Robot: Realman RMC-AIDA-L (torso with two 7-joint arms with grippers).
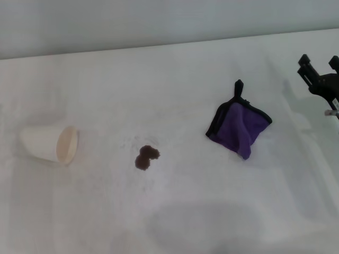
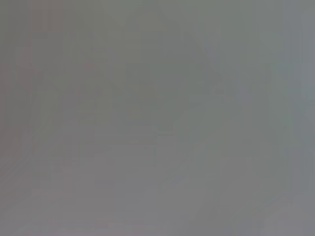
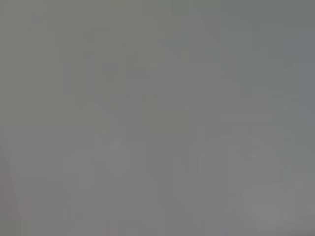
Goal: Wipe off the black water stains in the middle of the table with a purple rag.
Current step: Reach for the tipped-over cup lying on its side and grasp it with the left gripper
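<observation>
On the table (image 1: 175, 211), right of centre, the purple rag (image 1: 239, 127) lies crumpled, its black loop tab pointing away from the robot. The black water stains (image 1: 146, 157), two joined lobes, sit mid-table, well apart from it. A white paper cup (image 1: 51, 143) lies on its side, mouth toward the stains. The right gripper (image 1: 319, 64), cut off by the frame edge, hovers beyond the rag with jaws spread, holding nothing. Both wrist views show only featureless grey.

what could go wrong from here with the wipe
1. The crumpled purple rag with black edging lies apart from the right pincer, which hangs open near the table's edge; a pinch may catch only the loop tab.
2. The small dark two-lobed stain could smear.
3. The tipped white paper cup could roll if nudged.
</observation>
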